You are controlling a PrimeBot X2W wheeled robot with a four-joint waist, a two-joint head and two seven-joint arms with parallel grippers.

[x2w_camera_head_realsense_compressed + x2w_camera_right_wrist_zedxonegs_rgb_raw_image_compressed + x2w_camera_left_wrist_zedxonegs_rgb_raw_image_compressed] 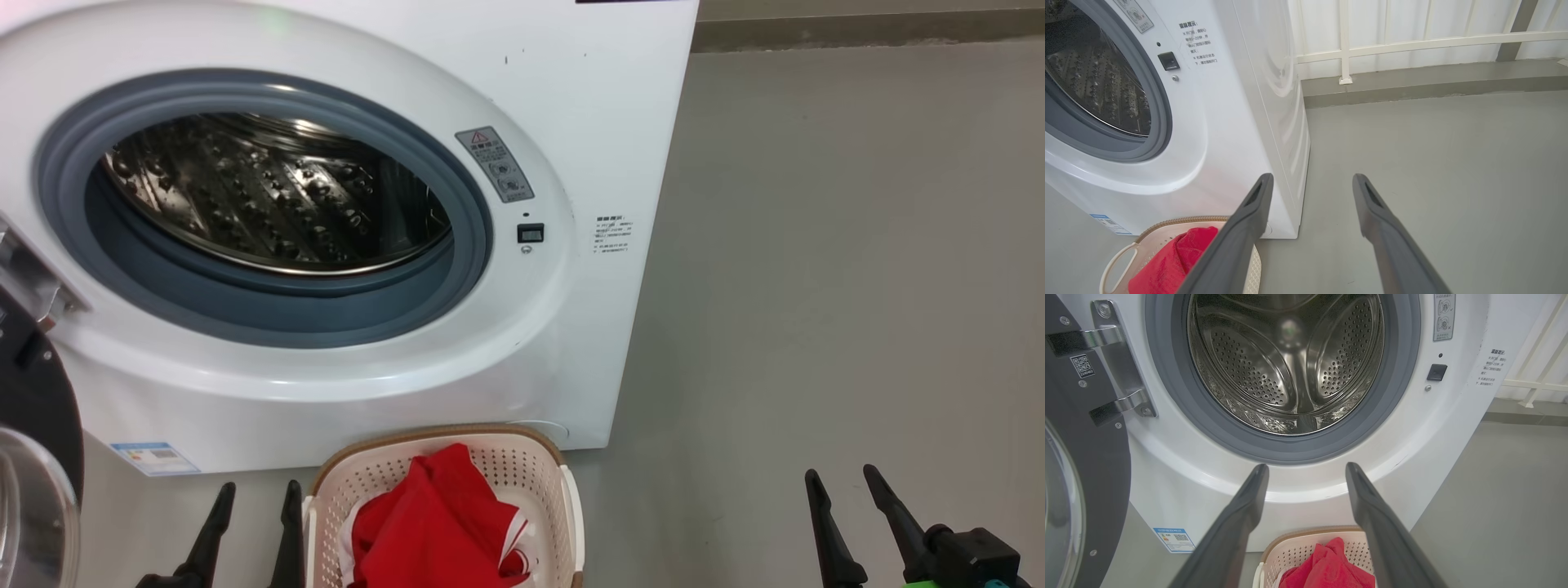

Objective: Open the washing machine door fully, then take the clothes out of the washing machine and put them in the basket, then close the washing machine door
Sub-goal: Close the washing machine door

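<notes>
Your left claw (pixel 260 488) and right claw (pixel 841 474) both hang spread apart, holding nothing. The red clothes (pixel 441 523) lie in the basket (pixel 522 438) before the washing machine (pixel 571 122), whose door (pixel 33 392) stands open.

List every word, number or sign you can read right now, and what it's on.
"温馨提示:" heads the printed notice on the washing machine front; the lines under it are too small to read.
Grey warning sticker with a red triangle sign: text too small.
Blue label low on the machine's front: too small.
QR code sticker on the door: digits blurred.
Red clothes: no print showing.
</notes>
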